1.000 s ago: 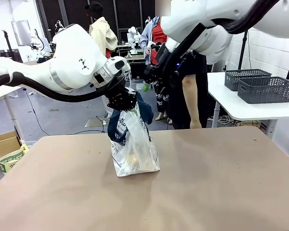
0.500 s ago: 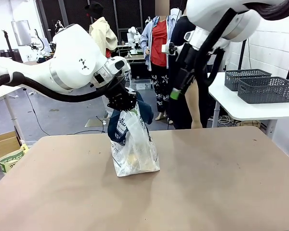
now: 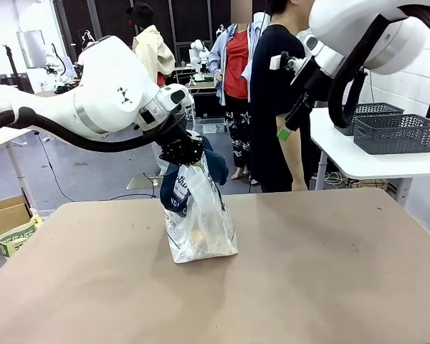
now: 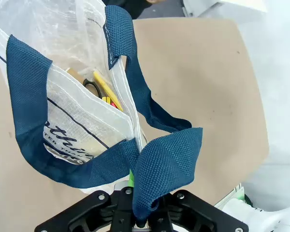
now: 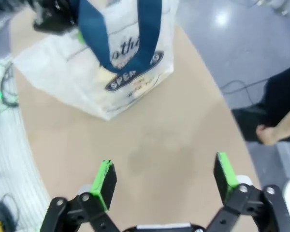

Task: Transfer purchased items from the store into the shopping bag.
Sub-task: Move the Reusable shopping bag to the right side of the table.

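Note:
The shopping bag (image 3: 199, 223), clear plastic with navy handles, stands on the tan table (image 3: 330, 272). My left gripper (image 3: 183, 152) is shut on one navy handle (image 4: 159, 159) and holds it up above the bag. Down through the bag's mouth I see the purchased items (image 4: 104, 94): yellow pieces, a bit of red and a black loop. My right gripper (image 3: 287, 129) hangs high at the right, well clear of the bag, open and empty. Its green pads (image 5: 105, 176) stand wide apart above the table, with the bag (image 5: 113, 63) and its navy oval ahead.
Two dark grey lattice baskets (image 3: 387, 127) stand on a white side table (image 3: 358, 161) at the right; I cannot tell which is the store. A person in black (image 3: 276, 107) stands behind the table's far edge, one hand (image 5: 265, 134) near it.
My right arm has swung to the right, away from above the bag, and its jaws have opened wider. The left gripper and bag have not moved.

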Robot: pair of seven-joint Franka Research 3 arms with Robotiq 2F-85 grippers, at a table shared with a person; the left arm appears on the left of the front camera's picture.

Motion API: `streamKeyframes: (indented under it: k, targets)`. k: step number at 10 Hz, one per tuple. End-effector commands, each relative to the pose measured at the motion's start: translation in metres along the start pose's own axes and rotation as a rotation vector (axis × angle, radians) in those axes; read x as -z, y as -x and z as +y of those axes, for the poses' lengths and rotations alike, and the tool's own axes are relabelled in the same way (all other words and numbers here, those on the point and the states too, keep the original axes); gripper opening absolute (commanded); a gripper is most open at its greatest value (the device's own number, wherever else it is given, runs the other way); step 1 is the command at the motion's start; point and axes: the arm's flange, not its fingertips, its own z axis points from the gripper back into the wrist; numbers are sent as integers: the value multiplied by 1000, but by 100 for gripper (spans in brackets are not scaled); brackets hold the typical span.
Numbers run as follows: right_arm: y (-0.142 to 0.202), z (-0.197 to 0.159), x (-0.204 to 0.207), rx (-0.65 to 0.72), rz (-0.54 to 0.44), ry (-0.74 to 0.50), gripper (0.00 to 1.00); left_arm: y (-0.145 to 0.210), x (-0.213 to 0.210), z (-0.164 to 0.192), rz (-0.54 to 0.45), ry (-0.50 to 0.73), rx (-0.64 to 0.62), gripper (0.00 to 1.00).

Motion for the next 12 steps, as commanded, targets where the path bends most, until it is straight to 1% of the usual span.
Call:
streamKeyframes:
  k: [1,2,3,6,7,8,9,10,11,12]
  targets:
    - [15,7,6,-47,-96,3,100,2,-2,2,-1,4,-10,0]
    - [12,2,9,-46,-127,-6,100,2,-2,2,-1,4,-10,0]
    - [5,-2,-1,-4,-43,9,100,2,-2,2,-1,4,-10,0]
    - [5,-2,-1,-4,-43,9,100,0,0,0,0,0,0,0]
    - [5,-2,-1,-4,-43,9,100,-5,-10,-3,86,-76,-7,0]
    - [5,-2,-1,-4,-43,9,100,-11,-24,-4,128,-157,-18,0]
    - [5,-2,-1,-4,-43,9,100,-15,-41,-1,143,-258,-40,0]
    - [5,-2,-1,-4,-43,9,100,-15,-57,3,155,-315,-58,0]
    - [5,-2,-1,-4,-43,9,100,-17,-72,13,153,-357,-80,0]
    - [5,-2,-1,-4,-43,9,100,-17,-86,24,172,-376,-80,0]
